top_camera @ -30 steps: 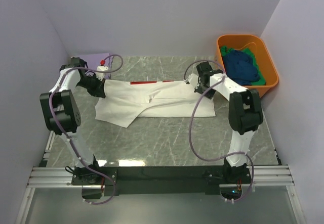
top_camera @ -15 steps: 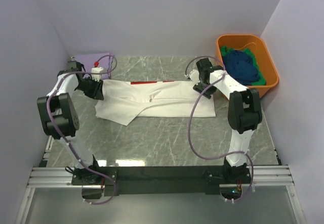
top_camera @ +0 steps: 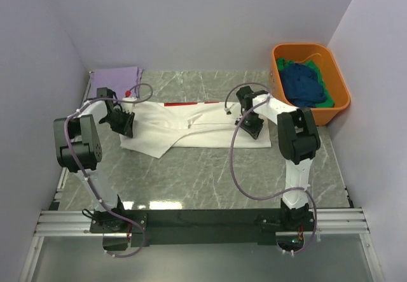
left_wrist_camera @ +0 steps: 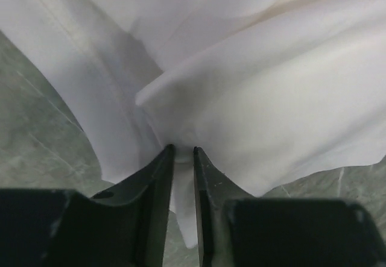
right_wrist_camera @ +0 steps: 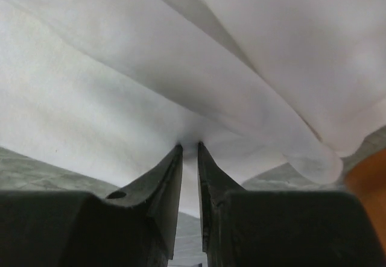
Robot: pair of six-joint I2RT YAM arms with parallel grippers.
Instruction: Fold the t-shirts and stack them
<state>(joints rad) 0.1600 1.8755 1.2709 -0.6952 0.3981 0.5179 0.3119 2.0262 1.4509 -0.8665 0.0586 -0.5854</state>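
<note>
The large white t-shirt [top_camera: 197,129] lies folded lengthwise across the table, a thin red strip [top_camera: 184,104] showing at its far edge. My left gripper [top_camera: 125,127] sits on the shirt's left end. In the left wrist view the gripper [left_wrist_camera: 183,151] is part open over a fold of the white cloth [left_wrist_camera: 253,98]. My right gripper [top_camera: 252,128] rests on the shirt's right end. In the right wrist view that gripper [right_wrist_camera: 190,146] pinches white cloth [right_wrist_camera: 120,98]. A lavender t-shirt [top_camera: 116,77] lies flat at the back left. Dark blue [top_camera: 304,84] and green [top_camera: 324,102] t-shirts fill the tub.
The orange plastic tub [top_camera: 302,46] stands at the back right, against the right wall. Purple cables [top_camera: 238,161] loop from both arms over the table. Grey marble tabletop [top_camera: 210,180] shows in front of the shirt. Walls close in on three sides.
Both grippers came from the shirt's far edge toward me and opened a little, but only the right one has closed again, on cloth lower down. The shirt itself lies as before.
</note>
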